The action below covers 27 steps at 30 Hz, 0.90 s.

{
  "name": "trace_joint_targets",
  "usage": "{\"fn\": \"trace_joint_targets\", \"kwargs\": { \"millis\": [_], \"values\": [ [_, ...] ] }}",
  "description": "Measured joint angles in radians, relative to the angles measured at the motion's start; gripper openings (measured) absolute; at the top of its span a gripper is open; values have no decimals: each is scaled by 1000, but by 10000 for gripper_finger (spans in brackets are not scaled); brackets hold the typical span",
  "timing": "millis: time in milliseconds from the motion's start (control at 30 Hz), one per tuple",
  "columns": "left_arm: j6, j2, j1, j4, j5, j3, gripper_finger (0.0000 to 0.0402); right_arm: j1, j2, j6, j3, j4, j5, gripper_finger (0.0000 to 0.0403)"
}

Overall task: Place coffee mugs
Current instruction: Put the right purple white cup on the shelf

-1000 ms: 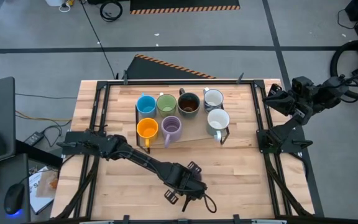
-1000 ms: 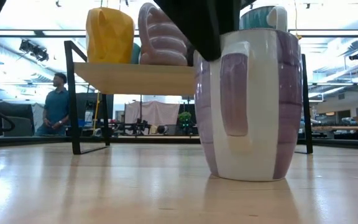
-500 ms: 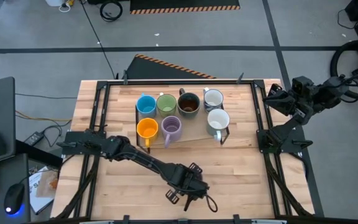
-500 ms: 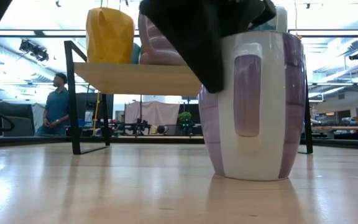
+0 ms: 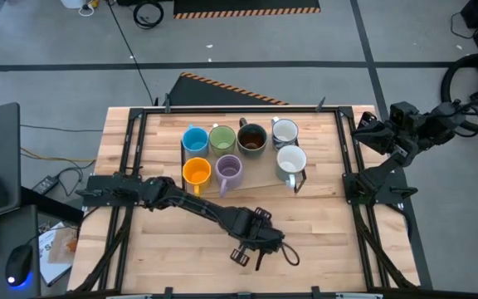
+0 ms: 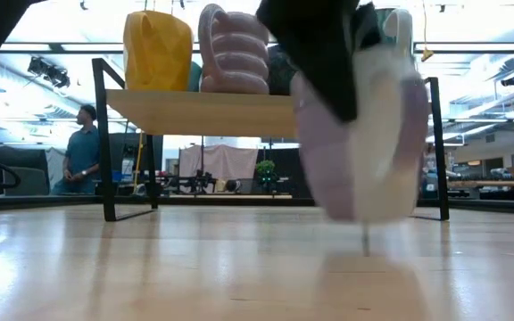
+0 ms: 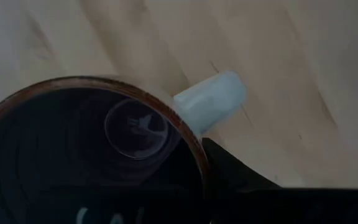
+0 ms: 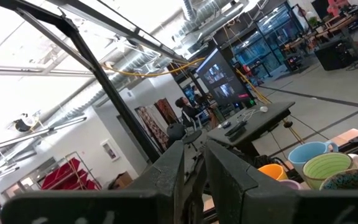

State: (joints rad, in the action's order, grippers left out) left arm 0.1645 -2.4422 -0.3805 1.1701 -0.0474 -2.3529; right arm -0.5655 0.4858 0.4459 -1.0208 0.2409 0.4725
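A purple-and-white striped coffee mug [image 6: 364, 134] hangs just above the table near its front middle, with my left gripper [image 5: 260, 242] shut on it from above; in the high view the gripper hides the mug. The left wrist view looks into its dark inside [image 7: 92, 162], its pale handle [image 7: 210, 102] sticking out sideways. Several other mugs stand on a raised wooden shelf [image 5: 260, 173]: blue [image 5: 195, 139], green [image 5: 221, 138], dark brown [image 5: 251, 139], two white [image 5: 285, 131] [image 5: 291, 159], orange [image 5: 196, 172] and purple [image 5: 229, 170]. My right gripper [image 8: 194, 171] is held partly open, high above the table's right edge. My left gripper holds the mug by its rim [image 7: 197, 146], right beside the handle, coming from above and pointing down. One finger [image 7: 229, 171] lies against the outside of the wall; the other is lost against the dark inside. The mug hangs below the fingers, clear of the table and slightly tilted.
The shelf stands on a black metal frame [image 6: 105, 134] at the table's far middle. Bare wood lies between the shelf and the near edge. Black frame rails [image 5: 127, 166] run along the table's left and right sides. A person [image 6: 80, 147] stands in the room beyond.
My left gripper has taken hold of the striped mug, which first turned a little on the table, and has raised it off the wood. Gripper and mug have also moved a little toward the table's right edge, and the mug now tilts.
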Motion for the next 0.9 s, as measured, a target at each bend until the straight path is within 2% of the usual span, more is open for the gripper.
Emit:
{"fn": "trace_joint_targets", "kwargs": {
  "millis": [333,567,900],
  "values": [
    [0,177,47,-10,1,1,23,0,0,2,0,0,0,73],
    [-61,245,72,-39,16,-2,23,0,0,0,0,0,0,73],
    [-2,291,95,-103,-81,-3,23,0,0,0,0,0,0,73]
  ]
}}
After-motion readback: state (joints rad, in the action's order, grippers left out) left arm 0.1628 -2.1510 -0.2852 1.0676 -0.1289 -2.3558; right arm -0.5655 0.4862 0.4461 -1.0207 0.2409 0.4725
